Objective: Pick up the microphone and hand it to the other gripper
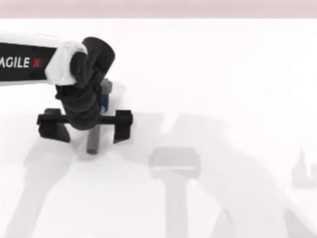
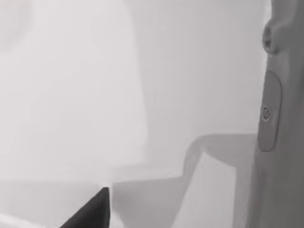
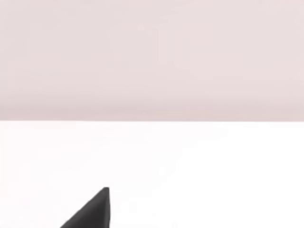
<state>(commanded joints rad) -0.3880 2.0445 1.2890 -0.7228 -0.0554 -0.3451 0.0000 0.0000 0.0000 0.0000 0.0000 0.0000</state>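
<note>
1. The left gripper (image 1: 85, 130) hung over the left part of the white table (image 1: 223, 89), its two black fingers spread wide on the crossbar, pinching nothing.
2. The microphone (image 1: 94, 141) lay between those spread fingers, its grey handle poking out below the wrist and a bit of blue showing beside it.
3. In the left wrist view, the grey handle (image 2: 278, 142) filled one edge, close to the camera.
4. The right gripper showed only one dark fingertip (image 3: 92, 211) in its own wrist view; its spread could not be told.
</note>
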